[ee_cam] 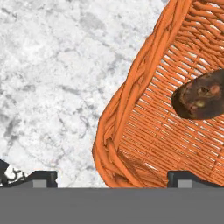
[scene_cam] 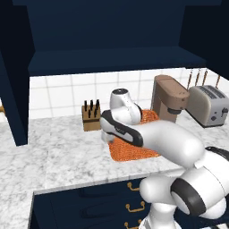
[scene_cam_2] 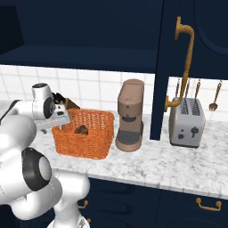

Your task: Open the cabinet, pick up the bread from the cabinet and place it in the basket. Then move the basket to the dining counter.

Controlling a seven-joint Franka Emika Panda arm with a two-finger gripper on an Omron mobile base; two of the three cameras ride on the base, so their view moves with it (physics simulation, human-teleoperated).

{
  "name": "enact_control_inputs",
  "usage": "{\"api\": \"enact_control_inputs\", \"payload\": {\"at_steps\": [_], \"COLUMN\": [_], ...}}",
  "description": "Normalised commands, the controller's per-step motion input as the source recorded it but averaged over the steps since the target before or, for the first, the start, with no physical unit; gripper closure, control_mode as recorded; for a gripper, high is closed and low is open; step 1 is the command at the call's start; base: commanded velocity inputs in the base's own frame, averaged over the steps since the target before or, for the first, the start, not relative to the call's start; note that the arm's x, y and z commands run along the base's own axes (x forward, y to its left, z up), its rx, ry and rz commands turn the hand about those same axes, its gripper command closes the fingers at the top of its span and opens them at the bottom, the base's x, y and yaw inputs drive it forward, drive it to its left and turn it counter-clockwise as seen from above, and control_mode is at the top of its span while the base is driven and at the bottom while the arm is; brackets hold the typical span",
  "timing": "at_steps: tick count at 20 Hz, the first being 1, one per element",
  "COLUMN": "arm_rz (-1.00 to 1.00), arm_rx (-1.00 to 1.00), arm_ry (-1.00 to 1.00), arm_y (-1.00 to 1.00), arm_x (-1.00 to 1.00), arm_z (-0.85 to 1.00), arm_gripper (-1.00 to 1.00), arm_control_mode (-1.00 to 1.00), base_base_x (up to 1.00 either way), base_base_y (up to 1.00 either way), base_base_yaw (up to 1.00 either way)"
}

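The orange woven basket (scene_cam_2: 91, 140) stands on the marble counter, left of the coffee machine. A dark brown bread (scene_cam_2: 81, 130) lies inside it, and the bread (ee_cam: 202, 95) also shows on the basket floor in the hand view. My gripper (ee_cam: 113, 177) is open and straddles the basket's rim (ee_cam: 114, 131) at a corner. One fingertip (ee_cam: 41, 177) is outside over the marble and the other is inside. My hand (scene_cam_2: 59, 121) sits at the basket's left end. The navy cabinet (scene_cam_2: 89, 31) stands open, its door (scene_cam_2: 171, 67) swung out. The dining counter is out of view.
A wooden knife block (scene_cam: 91, 115) stands behind the basket (scene_cam: 134, 152). A brown coffee machine (scene_cam_2: 130, 116) and a silver toaster (scene_cam_2: 186, 122) stand to its right. The door's brass handle (scene_cam_2: 186, 62) hangs in front of the toaster. Brass-handled drawers (scene_cam: 129, 206) lie below.
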Motion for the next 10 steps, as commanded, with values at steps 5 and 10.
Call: {"api": "enact_control_inputs", "payload": {"at_steps": [5, 10], "arm_rz": [0.13, 0.16], "arm_rx": [-0.07, -0.04], "arm_ry": [0.07, 0.04], "arm_y": [-0.11, -0.06], "arm_x": [0.0, 0.0], "arm_z": [-0.26, -0.32], "arm_gripper": [-1.0, -1.0], "arm_control_mode": [-1.0, -1.0], "base_base_x": [0.0, 0.0], "base_base_y": [0.0, 0.0], "base_base_yaw": [0.0, 0.0]}}
